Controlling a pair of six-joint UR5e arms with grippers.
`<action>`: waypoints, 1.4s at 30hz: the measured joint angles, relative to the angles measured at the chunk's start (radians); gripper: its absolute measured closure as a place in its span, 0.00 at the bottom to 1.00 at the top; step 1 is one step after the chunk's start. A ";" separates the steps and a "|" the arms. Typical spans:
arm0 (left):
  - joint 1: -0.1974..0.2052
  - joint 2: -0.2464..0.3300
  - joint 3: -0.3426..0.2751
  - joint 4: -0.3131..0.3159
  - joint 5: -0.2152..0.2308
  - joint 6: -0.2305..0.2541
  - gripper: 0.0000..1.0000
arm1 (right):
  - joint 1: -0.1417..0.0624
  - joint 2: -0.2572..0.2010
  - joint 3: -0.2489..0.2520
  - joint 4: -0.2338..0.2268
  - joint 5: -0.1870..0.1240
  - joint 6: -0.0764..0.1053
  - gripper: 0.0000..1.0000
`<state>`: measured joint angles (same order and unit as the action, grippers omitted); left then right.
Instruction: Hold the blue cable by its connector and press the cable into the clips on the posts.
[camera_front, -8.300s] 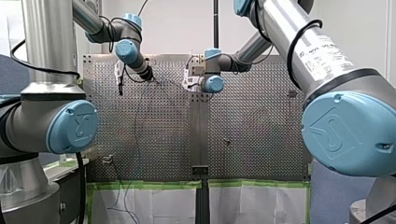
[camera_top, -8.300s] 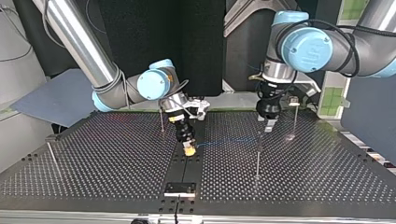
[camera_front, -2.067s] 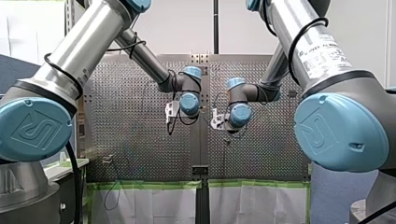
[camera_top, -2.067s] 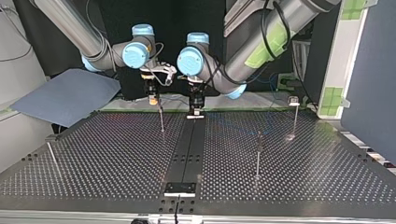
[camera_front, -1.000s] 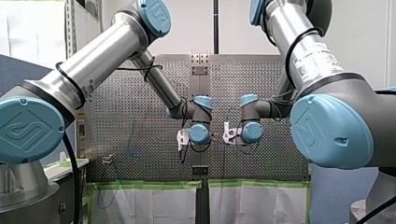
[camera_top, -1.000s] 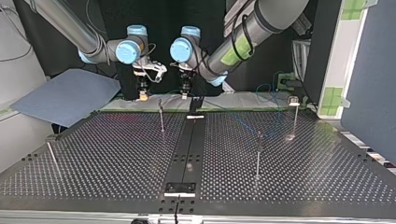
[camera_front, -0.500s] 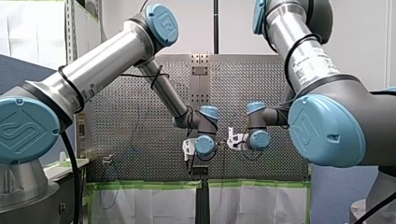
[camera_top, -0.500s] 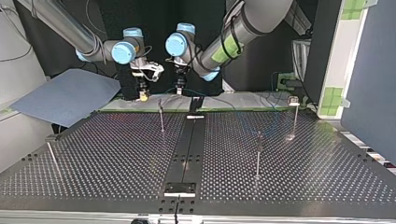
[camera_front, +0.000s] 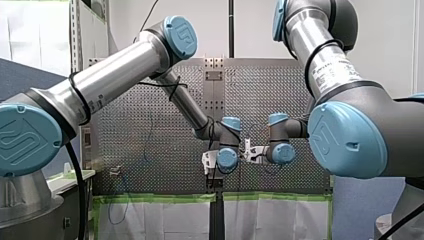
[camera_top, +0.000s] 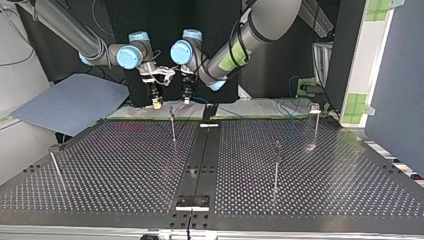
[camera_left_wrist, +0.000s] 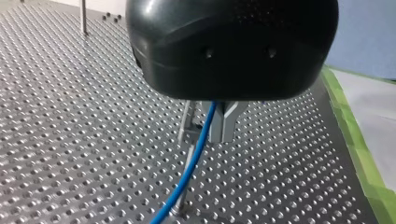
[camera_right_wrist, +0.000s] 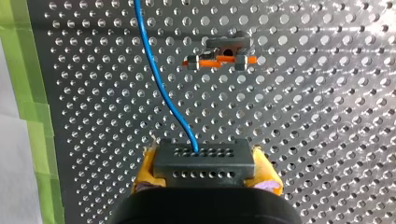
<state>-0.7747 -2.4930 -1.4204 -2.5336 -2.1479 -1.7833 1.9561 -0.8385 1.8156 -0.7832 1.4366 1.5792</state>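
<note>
Retreating further, right pincer (camera_right_wrist: 204, 169) gripping connector (camera_right_wrist: 204, 160), blue cable (camera_right_wrist: 139, 23) trailing

Perhaps overhead light; glare on table (camera_right_wrist: 355, 56)

In the left wrist view the cable (camera_left_wrist: 196, 154) is cut off at the picture's edge, and its run behind the left gripper (camera_left_wrist: 223, 137) is hidden by the black housing; in the right wrist view the connector (camera_right_wrist: 204, 158) base is covered by the right gripper (camera_right_wrist: 204, 167); in the front and top views the cable is too thin to be traced whole.
</note>
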 joint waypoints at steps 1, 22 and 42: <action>0.001 -0.003 0.003 -0.001 -0.002 0.000 1.00 | -0.003 0.000 0.000 0.000 -0.008 -0.004 1.00; 0.006 -0.039 0.044 0.011 -0.002 -0.001 1.00 | -0.095 0.001 0.000 -0.011 -0.190 -0.018 1.00; 0.032 -0.089 0.150 -0.021 0.018 -0.022 1.00 | -0.174 0.002 0.000 -0.030 -0.273 0.008 1.00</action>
<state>-0.7429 -2.5822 -1.2705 -2.5544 -2.1300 -1.8052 1.7817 -0.8370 1.8156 -0.8135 1.1636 1.5871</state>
